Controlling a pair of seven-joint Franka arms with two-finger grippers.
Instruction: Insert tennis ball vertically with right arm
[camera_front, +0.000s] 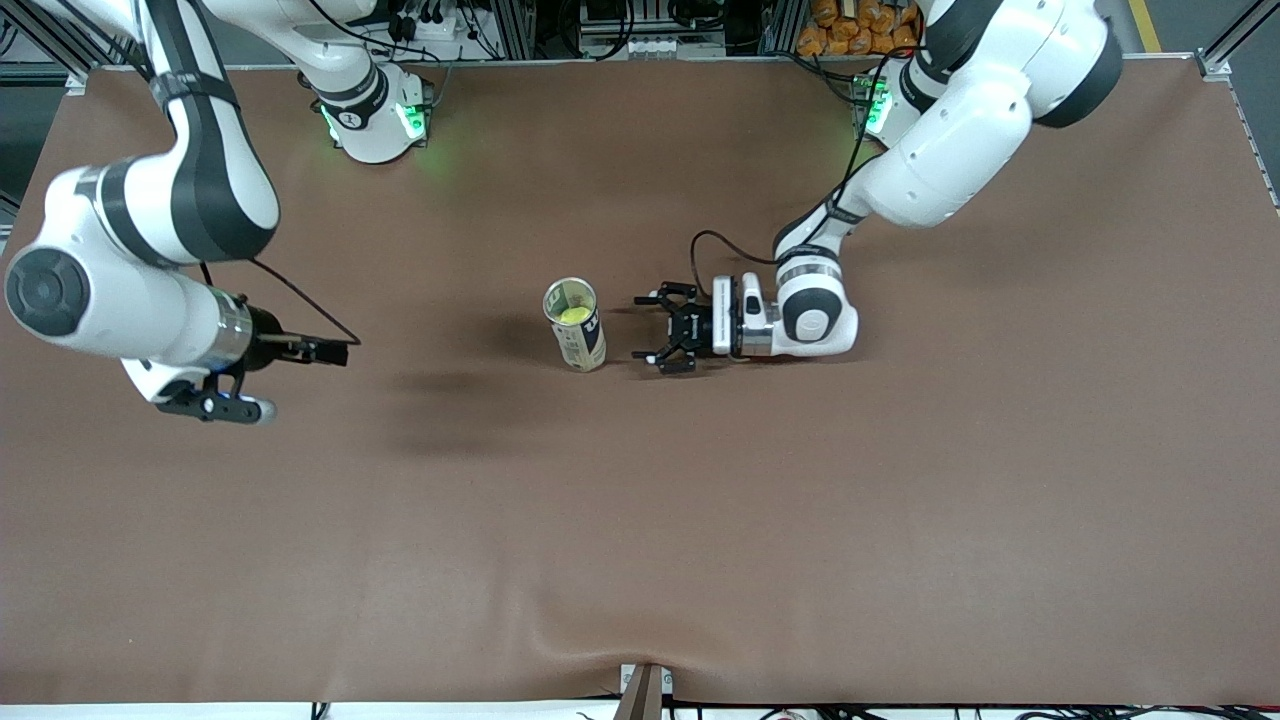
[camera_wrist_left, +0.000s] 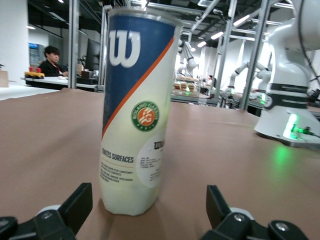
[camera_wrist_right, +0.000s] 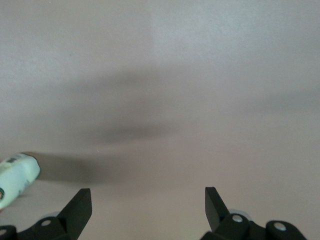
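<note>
Near the middle of the brown table (camera_front: 900, 520), seen from the front camera, an open tennis ball can (camera_front: 576, 325) stands upright with a yellow tennis ball (camera_front: 573, 315) showing inside its mouth. Just beside the can, toward the left arm's end of the table, the left gripper (camera_front: 655, 327) sits low by the surface, jaws spread and pointed at the can without touching it. Toward the right arm's end, well apart from the can, the right gripper (camera_front: 335, 352) hangs over bare table; whether its jaws are open cannot be told from this view. From the left wrist camera, the can (camera_wrist_left: 136, 112) rises between the spread fingertips (camera_wrist_left: 80, 200), its blue, orange and white label facing the lens. From the right wrist camera, the fingertips (camera_wrist_right: 80, 202) stand wide apart over the tabletop (camera_wrist_right: 200, 75) with nothing between them, and a bit of the can (camera_wrist_right: 17, 177) shows at the frame's edge.
</note>
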